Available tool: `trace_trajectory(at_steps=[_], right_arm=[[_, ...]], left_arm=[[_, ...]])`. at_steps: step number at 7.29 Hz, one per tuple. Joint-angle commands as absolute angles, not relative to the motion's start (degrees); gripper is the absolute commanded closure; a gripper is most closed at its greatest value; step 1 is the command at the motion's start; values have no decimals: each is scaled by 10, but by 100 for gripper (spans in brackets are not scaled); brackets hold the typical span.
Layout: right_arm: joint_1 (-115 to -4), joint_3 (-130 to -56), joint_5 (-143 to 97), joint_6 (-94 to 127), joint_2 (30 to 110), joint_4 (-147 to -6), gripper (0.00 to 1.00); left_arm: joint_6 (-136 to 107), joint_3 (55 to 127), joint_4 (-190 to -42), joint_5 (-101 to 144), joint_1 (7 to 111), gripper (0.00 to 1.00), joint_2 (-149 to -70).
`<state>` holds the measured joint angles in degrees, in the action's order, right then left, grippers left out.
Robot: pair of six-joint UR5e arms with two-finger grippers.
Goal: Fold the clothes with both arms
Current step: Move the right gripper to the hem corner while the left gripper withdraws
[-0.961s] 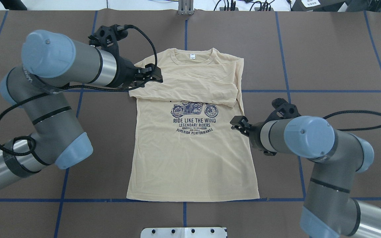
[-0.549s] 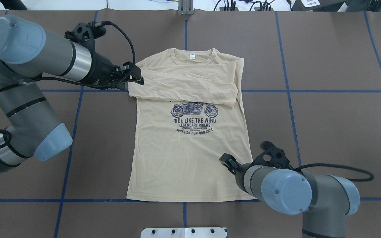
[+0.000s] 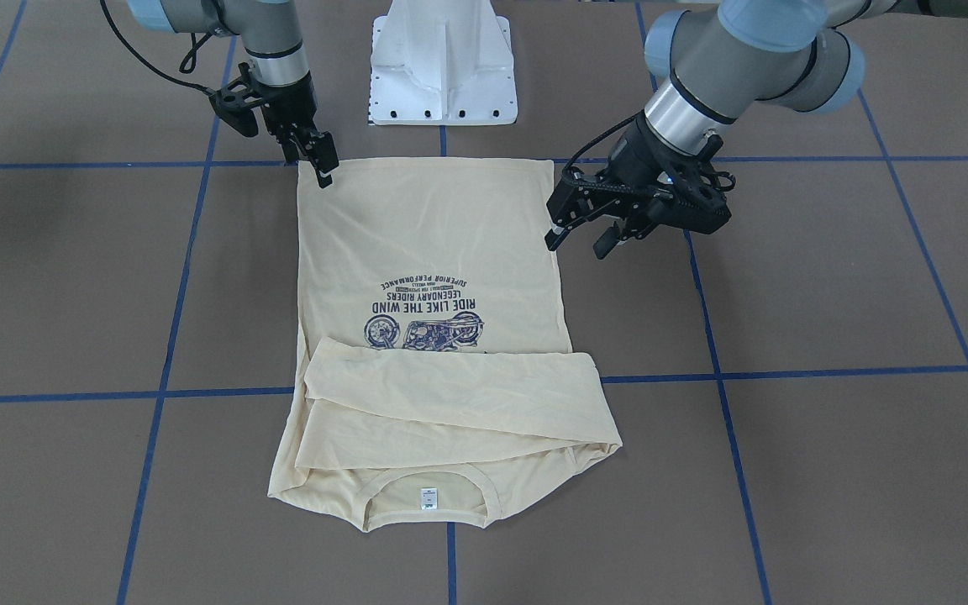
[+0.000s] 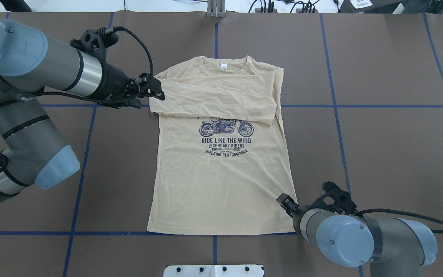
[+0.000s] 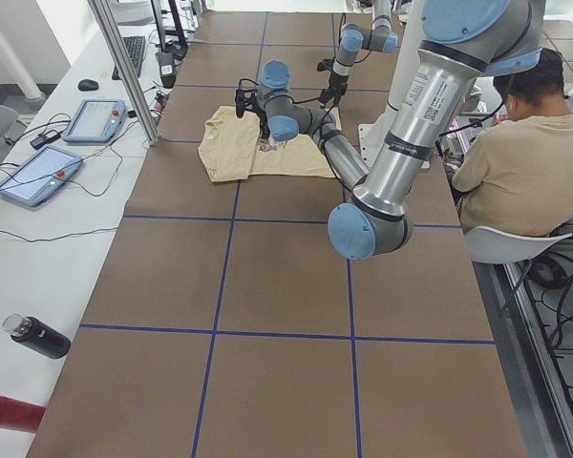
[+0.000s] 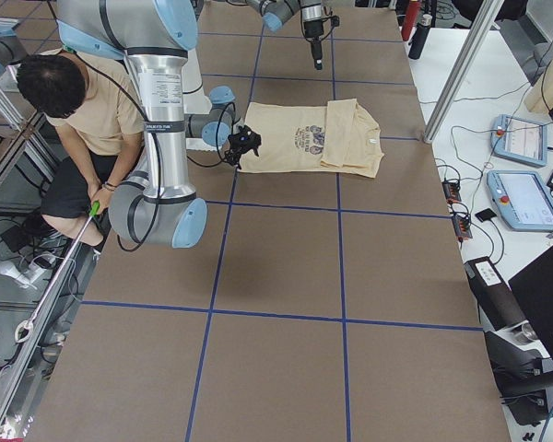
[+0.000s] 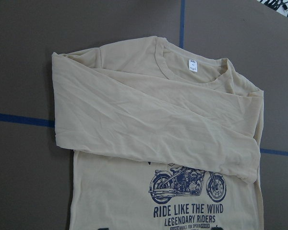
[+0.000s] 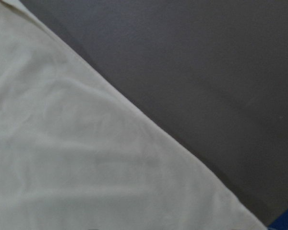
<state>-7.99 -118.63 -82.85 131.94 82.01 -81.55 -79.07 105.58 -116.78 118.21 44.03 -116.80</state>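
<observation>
Overhead, a pale cream-yellow long-sleeved T-shirt (image 4: 221,184) lies flat and front up at the middle of the table (image 4: 379,146), collar away from the robot, hem toward the white pedestal base (image 3: 444,63). Both sleeves (image 4: 214,102) are folded across the chest, their lower edge meeting the top of the navy motorcycle print (image 4: 226,128); a white neck label (image 4: 223,65) shows. Left tool (image 3: 581,242): high above the shirt's left edge, fingers spread, holding nothing. Right tool (image 4: 284,200): low at the hem's right corner, over the fabric edge; open, holding nothing. Blue tape lines (image 4: 379,105) grid the brown table. A seated person (image 5: 516,162) and a control tablet (image 5: 95,119) flank it.
</observation>
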Motion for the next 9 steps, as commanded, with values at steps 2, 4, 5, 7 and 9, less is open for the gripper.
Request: trace_trajectory(at_steps=[2, 4, 5, 7, 9], right_arm=[[-69, -1182, -836, 1332, 822, -815, 9], [-59, -1183, -832, 1332, 827, -815, 11], [-59, -1182, -832, 1332, 825, -815, 21], [-59, -1182, -831, 1332, 829, -816, 53], [-60, -1183, -830, 1332, 830, -817, 78]], left_arm=[[-791, 1056, -1169, 1182, 440, 23, -1167], [-790, 1056, -1169, 1182, 440, 23, -1168], [-790, 1056, -1169, 1182, 440, 23, -1167], [-790, 1056, -1170, 1182, 440, 23, -1167], [-789, 1056, -1170, 1182, 440, 23, -1167]])
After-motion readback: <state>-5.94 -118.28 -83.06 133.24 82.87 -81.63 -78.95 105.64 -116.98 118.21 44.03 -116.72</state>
